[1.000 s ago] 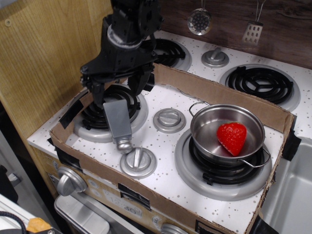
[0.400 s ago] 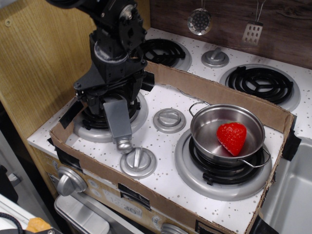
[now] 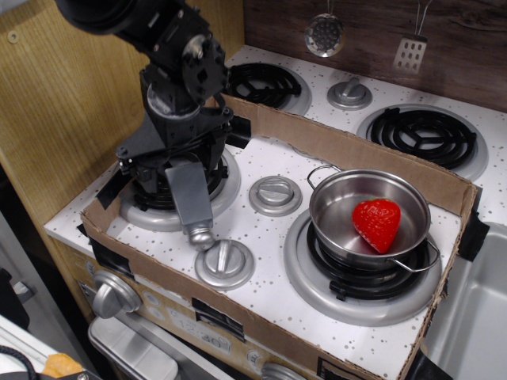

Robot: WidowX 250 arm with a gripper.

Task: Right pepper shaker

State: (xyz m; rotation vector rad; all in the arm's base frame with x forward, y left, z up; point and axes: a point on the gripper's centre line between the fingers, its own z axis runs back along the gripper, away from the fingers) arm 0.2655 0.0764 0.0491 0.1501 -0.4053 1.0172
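Directly under your gripper (image 3: 181, 170) lies the shaker (image 3: 193, 199), tipped on its side across the burner (image 3: 170, 202) rim, dome cap pointing away toward the knob (image 3: 225, 264). Fingers straddle its upper end; grip not confirmed. Pot (image 3: 369, 215) with strawberry (image 3: 376, 222) sits well apart.

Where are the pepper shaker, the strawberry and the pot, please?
pepper shaker (image 3: 192, 194), observation.image view, on its gray body.
strawberry (image 3: 377, 222), observation.image view, on its red middle.
pot (image 3: 333, 207), observation.image view, on its bare inner wall.
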